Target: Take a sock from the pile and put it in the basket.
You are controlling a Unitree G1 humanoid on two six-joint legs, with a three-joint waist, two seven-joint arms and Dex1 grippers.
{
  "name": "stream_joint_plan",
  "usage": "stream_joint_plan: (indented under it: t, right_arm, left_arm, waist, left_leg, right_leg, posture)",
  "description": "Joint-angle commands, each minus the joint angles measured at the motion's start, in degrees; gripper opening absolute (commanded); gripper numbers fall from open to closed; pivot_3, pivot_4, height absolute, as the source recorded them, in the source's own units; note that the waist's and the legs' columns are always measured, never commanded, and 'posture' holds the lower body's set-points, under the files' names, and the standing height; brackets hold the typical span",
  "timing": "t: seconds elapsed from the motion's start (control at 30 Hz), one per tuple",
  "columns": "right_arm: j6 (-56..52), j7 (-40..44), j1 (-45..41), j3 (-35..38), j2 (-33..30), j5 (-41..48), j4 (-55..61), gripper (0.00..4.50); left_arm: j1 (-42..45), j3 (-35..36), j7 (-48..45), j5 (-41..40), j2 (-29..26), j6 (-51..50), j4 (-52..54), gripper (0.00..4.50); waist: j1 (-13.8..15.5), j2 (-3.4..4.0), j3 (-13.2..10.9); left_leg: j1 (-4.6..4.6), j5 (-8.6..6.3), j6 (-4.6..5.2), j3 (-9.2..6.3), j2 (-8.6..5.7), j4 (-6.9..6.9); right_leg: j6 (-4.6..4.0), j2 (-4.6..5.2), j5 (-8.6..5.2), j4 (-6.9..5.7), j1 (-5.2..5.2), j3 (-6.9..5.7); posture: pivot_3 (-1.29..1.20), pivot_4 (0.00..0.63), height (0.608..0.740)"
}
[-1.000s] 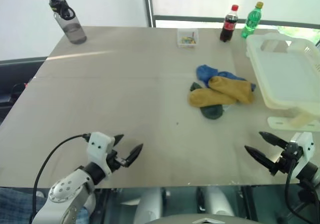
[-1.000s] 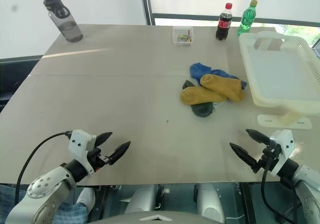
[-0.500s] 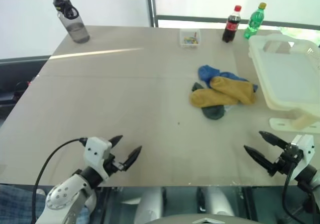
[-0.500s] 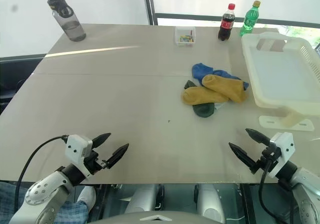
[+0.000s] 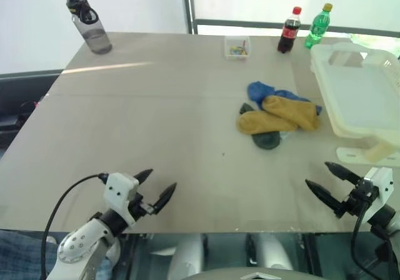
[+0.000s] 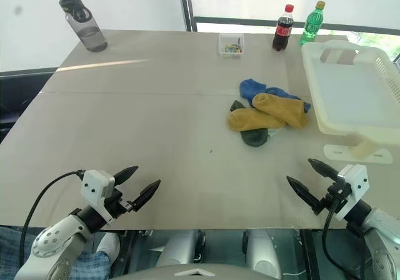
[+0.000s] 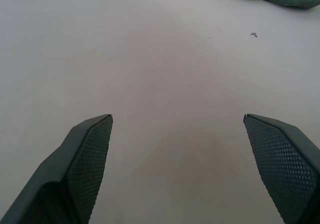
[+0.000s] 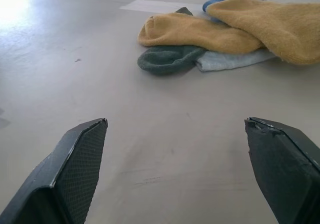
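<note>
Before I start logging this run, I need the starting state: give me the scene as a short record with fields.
pile: socks, blue, yellow, dark green and pale, heaped on the table
basket: cream basket at the table's right edge, no sock visible inside
left gripper: open, holding nothing, near edge
right gripper: open, holding nothing, pointing toward the pile
far edge: grey bottle, cola bottle, green bottle, small clear box

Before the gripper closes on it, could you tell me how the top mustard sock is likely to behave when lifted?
The mustard sock looks like soft, thick knit, so it will probably droop from the pinch. It overlaps the other mustard sock and the blue sock, so it may drag them along. It seems light.
</note>
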State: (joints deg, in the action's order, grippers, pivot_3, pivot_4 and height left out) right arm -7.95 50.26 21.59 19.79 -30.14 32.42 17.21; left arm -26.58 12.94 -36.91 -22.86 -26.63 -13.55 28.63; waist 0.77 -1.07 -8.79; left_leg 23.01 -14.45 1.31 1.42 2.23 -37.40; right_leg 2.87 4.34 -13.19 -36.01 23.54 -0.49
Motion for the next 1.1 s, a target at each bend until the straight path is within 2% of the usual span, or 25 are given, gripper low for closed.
stream_joint_plan:
  t: [0.03,0.13,0.3,0.37,0.63,0.97,1.1]
  right_arm:
    - [1.2,-2.9,-1.6,0.6,0.3,-2.3,-0.8,4.5]
    - [2.8,-6.8,-5.1,-0.6,0.6,-6.8,-2.2,4.5]
    - [6.5,-12.5,-14.1,-4.5,-0.1,-16.7,-6.9,4.5]
    - [8.7,-15.2,-18.0,-5.4,0.3,-19.9,-9.8,4.5]
    - [6.1,-19.4,-28.2,-9.2,2.3,-23.0,-17.0,4.5]
    - [2.4,-23.5,-34.8,-12.2,2.9,-26.8,-21.5,4.5]
    - [2.2,-24.2,-35.9,-13.4,2.2,-29.1,-23.2,2.74]
  left_arm:
    - [0.4,0.2,-2.0,-0.7,-0.8,2.3,0.6,4.43]
    - [1.6,0.2,-4.7,-0.3,-2.5,3.8,0.1,4.43]
    - [4.7,0.9,-9.3,-6.4,-4.3,1.7,0.9,4.43]
    - [4.9,0.7,-12.9,-8.1,-6.6,1.4,1.8,4.43]
    - [9.1,5.1,-18.6,-18.7,-15.8,-7.3,2.9,4.43]
    - [9.3,6.5,-18.2,-20.1,-16.7,-9.0,4.1,4.43]
    - [9.5,6.1,-17.2,-19.8,-16.2,-8.9,4.5,4.5]
  waist:
    - [0.0,0.0,0.0]
    - [0.0,0.0,0.0]
    - [-0.1,0.01,0.0]
    - [-0.2,0.02,0.0]
    - [-0.1,0.04,0.0]
    - [-0.8,0.07,-0.1]
    - [-1.0,0.07,-0.1]
  left_leg:
    - [-0.01,0.0,0.0,0.02,0.0,-0.02]
    - [-0.05,0.0,0.0,0.05,0.0,-0.06]
    - [-0.16,0.01,0.0,0.1,0.02,-0.17]
    - [-0.19,0.01,0.0,0.1,0.06,-0.28]
    - [-0.18,0.01,0.0,0.07,0.09,-0.47]
    - [-0.18,0.01,0.0,0.2,0.08,-0.64]
    - [-0.17,0.01,0.0,0.2,0.08,-0.67]
  right_leg:
    - [0.0,0.0,0.0,-0.02,0.0,0.01]
    - [0.0,-0.01,0.0,-0.13,0.0,0.04]
    - [0.0,-0.08,-0.01,-0.41,0.03,0.16]
    - [-0.02,-0.14,-0.01,-0.54,0.04,0.19]
    - [-0.05,-0.2,0.0,-0.74,0.04,0.22]
    - [-0.04,-0.24,0.01,-0.81,0.04,0.43]
    - [-0.05,-0.24,0.02,-0.82,0.04,0.44]
  posture:
    - [0.0,0.15,0.74]
    - [0.0,0.15,0.74]
    - [0.0,0.15,0.74]
    - [0.0,0.15,0.74]
    - [0.0,0.15,0.74]
    - [0.0,0.15,0.74]
    - [0.0,0.15,0.74]
